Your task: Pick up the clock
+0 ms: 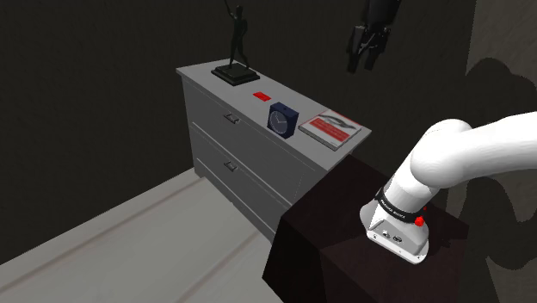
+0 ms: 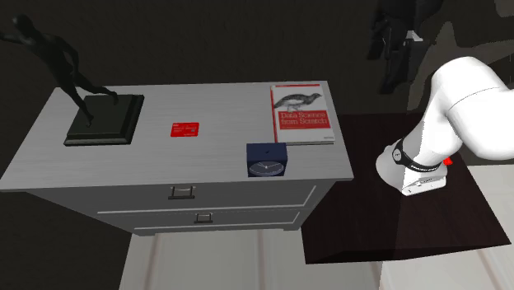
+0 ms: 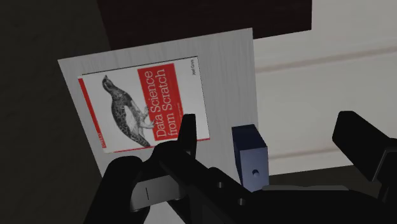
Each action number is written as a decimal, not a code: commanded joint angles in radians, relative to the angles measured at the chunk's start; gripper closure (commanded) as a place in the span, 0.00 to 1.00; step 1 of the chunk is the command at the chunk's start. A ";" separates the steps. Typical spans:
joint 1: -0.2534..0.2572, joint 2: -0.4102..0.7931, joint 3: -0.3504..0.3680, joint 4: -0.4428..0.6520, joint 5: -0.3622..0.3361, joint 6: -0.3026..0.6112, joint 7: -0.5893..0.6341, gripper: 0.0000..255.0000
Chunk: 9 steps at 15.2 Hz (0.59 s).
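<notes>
Wrist view: the gripper [image 3: 266, 127] hangs open and empty high over a grey dresser [image 3: 229, 76], blue clock [image 3: 250, 156] beside a book [image 3: 149, 105].

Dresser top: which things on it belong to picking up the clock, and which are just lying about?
For the job: dark blue clock, open gripper.
Lying about: black statuette, red card, Data Science from Scratch book.
</notes>
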 commanded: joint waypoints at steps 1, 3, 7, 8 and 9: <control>0.000 0.000 0.000 0.000 0.000 0.000 0.000 0.00; 0.001 0.042 0.014 -0.025 0.003 0.068 0.013 0.00; 0.002 0.143 0.041 -0.058 0.007 0.204 0.039 0.00; 0.002 0.171 0.047 -0.063 0.007 0.237 0.046 0.00; 0.002 0.201 0.053 -0.066 0.007 0.270 0.053 0.00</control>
